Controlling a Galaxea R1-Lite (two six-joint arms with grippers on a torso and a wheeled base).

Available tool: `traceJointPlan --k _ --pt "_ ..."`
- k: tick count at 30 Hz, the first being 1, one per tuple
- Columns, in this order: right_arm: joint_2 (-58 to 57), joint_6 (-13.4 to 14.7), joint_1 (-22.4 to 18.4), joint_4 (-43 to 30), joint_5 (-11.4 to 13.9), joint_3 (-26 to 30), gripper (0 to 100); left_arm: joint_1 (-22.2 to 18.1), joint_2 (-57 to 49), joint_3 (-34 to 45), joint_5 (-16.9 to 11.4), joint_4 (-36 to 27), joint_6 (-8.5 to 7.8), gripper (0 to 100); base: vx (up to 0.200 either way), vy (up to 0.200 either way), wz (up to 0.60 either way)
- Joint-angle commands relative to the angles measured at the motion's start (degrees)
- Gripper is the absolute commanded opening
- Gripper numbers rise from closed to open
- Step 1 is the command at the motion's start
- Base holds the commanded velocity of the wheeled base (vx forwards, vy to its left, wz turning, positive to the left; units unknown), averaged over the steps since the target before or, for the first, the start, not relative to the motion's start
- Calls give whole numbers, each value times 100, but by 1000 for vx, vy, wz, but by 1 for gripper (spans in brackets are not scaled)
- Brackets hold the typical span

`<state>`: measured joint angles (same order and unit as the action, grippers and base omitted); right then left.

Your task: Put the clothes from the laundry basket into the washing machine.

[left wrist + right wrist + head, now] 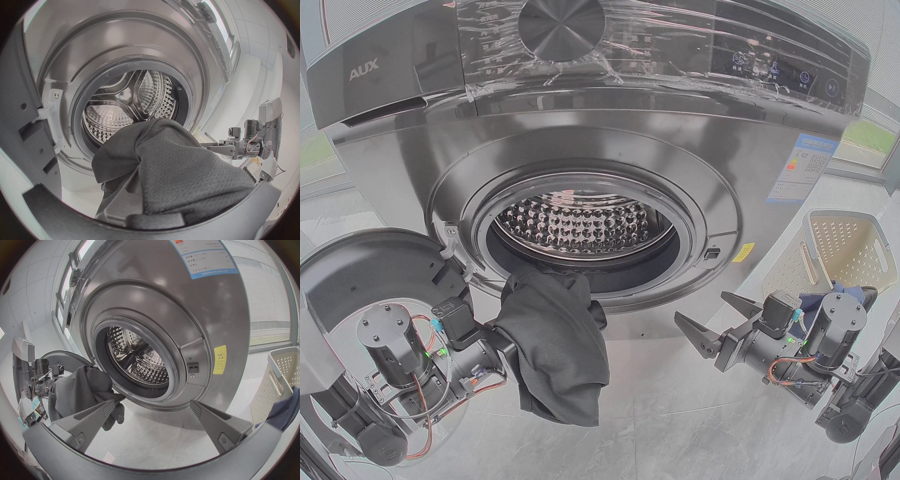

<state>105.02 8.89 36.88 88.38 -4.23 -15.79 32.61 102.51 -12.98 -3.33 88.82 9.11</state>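
The left hand (505, 345), its fingers buried in cloth, apparently grips a dark garment (562, 356) hanging at the lower lip of the washing machine (675, 144) opening, while the right hand (701, 307) gapes wide and empty near the laundry basket (850, 247) with blue clothes (286, 410) in it.

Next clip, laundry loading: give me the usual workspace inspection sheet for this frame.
Surface: grey tiled floor.
Job's things: washing machine with door swung open; dark garment hangs at the drum's lower lip, mostly outside; laundry basket on the right holds blue clothing.
Clutter: nothing seen.
Grippers: left gripper carries the garment; right gripper open, empty, near the basket.
Cables: orange wires looped close on both wrists.
Surroundings: window behind the machine.
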Motion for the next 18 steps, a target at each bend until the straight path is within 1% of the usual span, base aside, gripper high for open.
traceJointPlan --k 1,2,9,14,16,18 --pt "10 -1 21 4 10 14 100 17 23 -2 -1 4 12 0 200 0 0" --pt "10 -1 39 4 10 14 100 26 23 -11 -1 4 12 0 200 0 0" --pt "10 8 92 4 10 23 100 35 76 -2 -1 4 12 0 0 0 0" --pt "10 17 223 -5 1 58 100 307 102 -20 52 -5 -23 0 0 0 0" --pt "1 8 267 -5 1 76 100 351 129 -55 60 -5 -41 0 0 0 0" --pt "-8 8 320 -5 10 93 100 386 454 -460 192 4 -49 0 0 0 0"
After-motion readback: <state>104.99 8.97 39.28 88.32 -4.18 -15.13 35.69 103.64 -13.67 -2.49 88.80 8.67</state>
